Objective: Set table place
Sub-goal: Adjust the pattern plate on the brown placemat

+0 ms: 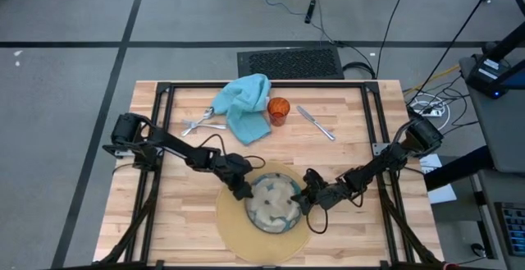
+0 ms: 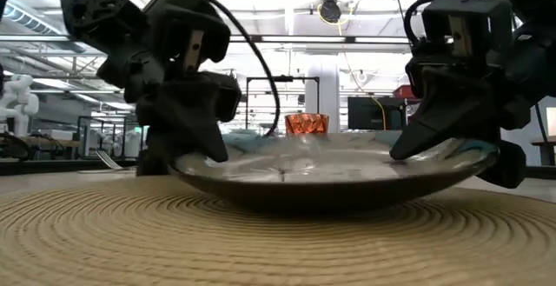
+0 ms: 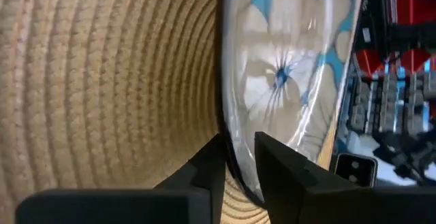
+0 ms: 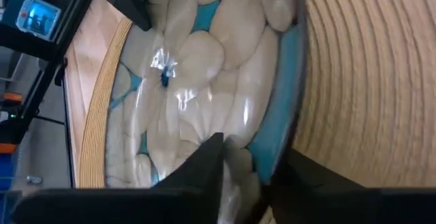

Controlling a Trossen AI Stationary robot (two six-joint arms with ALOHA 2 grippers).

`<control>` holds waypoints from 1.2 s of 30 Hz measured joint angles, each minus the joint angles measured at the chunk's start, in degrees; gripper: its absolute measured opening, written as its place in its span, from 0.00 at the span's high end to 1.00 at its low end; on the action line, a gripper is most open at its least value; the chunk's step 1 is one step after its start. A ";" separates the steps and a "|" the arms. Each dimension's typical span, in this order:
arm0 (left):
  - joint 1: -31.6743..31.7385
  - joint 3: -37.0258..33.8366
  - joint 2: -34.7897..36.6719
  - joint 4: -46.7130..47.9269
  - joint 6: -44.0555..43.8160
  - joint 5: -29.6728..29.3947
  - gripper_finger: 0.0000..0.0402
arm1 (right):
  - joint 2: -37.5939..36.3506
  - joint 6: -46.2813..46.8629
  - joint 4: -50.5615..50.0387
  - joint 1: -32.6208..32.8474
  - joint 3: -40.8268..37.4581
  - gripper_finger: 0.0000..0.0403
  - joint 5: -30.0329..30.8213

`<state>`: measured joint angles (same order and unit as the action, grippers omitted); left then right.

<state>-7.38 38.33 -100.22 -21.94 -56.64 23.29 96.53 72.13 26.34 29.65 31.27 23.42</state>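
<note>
The patterned glass bowl (image 1: 273, 202) sits on the round tan mat (image 1: 238, 229) near the table's front edge. My left gripper (image 1: 243, 189) is at the bowl's left rim, shut on it. My right gripper (image 1: 305, 200) is at the right rim, also shut on it. Near the far edge lie the teal napkin (image 1: 244, 106), the orange cup (image 1: 278, 110) standing beside it, a knife (image 1: 316, 122) to the right, and two more pieces of cutlery (image 1: 201, 122) to the left. My left gripper holds the bowl's left rim (image 3: 228, 125), one finger inside the bowl and one outside. The fingers slant down from the table's left. In the low view the bowl's underside (image 2: 330, 201) lies on the mat. My right gripper has the bowl's right rim (image 4: 276, 139) between its fingers, one finger (image 4: 204, 169) inside the bowl and the other outside on the mat side. It slants down from the table's right. The bowl stays level.
Black frame rails (image 1: 164, 98) run along the table's edges and both arms reach in over them. Bare wood (image 1: 353, 147) lies between the mat and the items at the far edge.
</note>
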 joint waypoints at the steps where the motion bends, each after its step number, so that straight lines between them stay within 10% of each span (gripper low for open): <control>1: 0.00 0.27 -0.01 0.12 0.53 0.28 0.89 | -0.08 -0.34 0.52 -0.01 0.06 0.87 -0.20; 36: 0.47 1.45 12.13 18.98 9.26 0.02 1.00 | -0.07 -9.32 1.94 -4.23 5.56 0.96 -7.14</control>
<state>-6.90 39.77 -88.09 -2.96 -47.38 23.31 96.47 62.80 28.28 25.42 36.83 16.28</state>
